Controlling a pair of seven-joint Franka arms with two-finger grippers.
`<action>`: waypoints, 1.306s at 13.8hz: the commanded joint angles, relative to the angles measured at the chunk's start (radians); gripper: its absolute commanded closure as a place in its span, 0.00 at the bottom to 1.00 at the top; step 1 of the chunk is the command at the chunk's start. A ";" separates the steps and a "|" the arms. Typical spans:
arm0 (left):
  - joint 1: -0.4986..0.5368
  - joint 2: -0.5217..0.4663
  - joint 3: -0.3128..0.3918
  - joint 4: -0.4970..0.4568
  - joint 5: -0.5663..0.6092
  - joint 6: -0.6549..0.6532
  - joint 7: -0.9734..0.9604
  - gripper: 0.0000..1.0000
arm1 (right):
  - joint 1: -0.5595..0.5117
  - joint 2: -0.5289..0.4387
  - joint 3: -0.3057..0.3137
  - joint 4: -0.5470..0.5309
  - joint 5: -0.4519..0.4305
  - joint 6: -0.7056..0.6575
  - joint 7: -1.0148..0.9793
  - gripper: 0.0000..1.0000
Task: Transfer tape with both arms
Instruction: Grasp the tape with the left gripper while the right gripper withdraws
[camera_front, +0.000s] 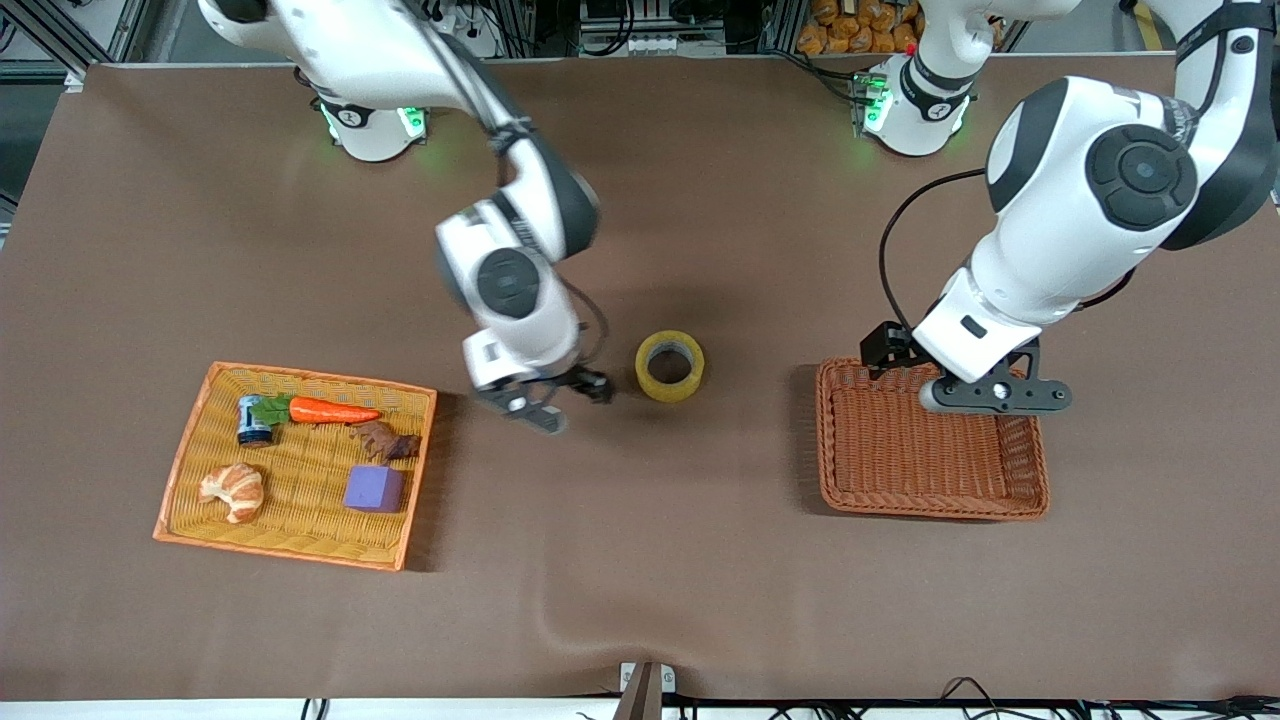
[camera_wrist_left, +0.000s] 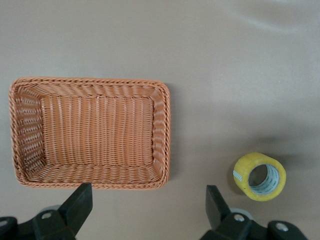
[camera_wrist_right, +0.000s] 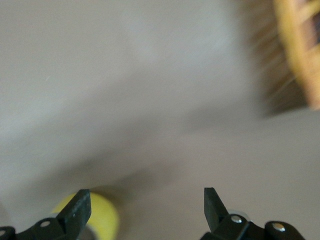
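While the tape (camera_front: 669, 366) lies on the bare brown table (camera_front: 640, 580) about midway between the two baskets, only a yellow sliver of it (camera_wrist_right: 97, 216) shows at the edge of the right wrist view, the rest cut off and blurred. It is one ring-shaped roll, translucent yellow with a grey inner core, and the left wrist view shows it (camera_wrist_left: 260, 176) lying flat so the hole faces the camera.

Just beside the roll, toward the right arm's end of the table, the right gripper (camera_front: 556, 402) hangs well above the tabletop with its two black fingers (camera_wrist_right: 75, 210) spread wide and nothing between them. The left gripper (camera_front: 985, 396) is over the brown wicker basket (camera_front: 932, 505), also spread wide and empty, its fingers (camera_wrist_left: 80, 202) framing the basket's rim (camera_wrist_left: 90, 182).

That basket is rectangular, woven, reddish brown. The second basket (camera_front: 185, 515), a flatter orange-rimmed yellow weave, sits at the right arm's end of the table and holds five things: one carrot (camera_front: 330, 411) with green leaves, one small blue can (camera_front: 254, 421), one croissant (camera_front: 234, 490), one purple cube (camera_front: 374, 489) and one dark brown lump (camera_front: 388, 441) too small to make out
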 joint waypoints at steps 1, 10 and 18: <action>-0.033 0.023 0.002 0.008 -0.009 0.009 -0.034 0.00 | -0.095 -0.102 0.021 -0.067 -0.002 -0.061 -0.120 0.00; -0.203 0.190 0.004 0.009 0.012 0.141 -0.235 0.00 | -0.464 -0.421 0.019 -0.403 -0.009 -0.039 -0.732 0.00; -0.352 0.405 0.002 0.006 0.009 0.275 -0.407 0.06 | -0.632 -0.595 0.176 -0.338 -0.153 -0.206 -0.823 0.00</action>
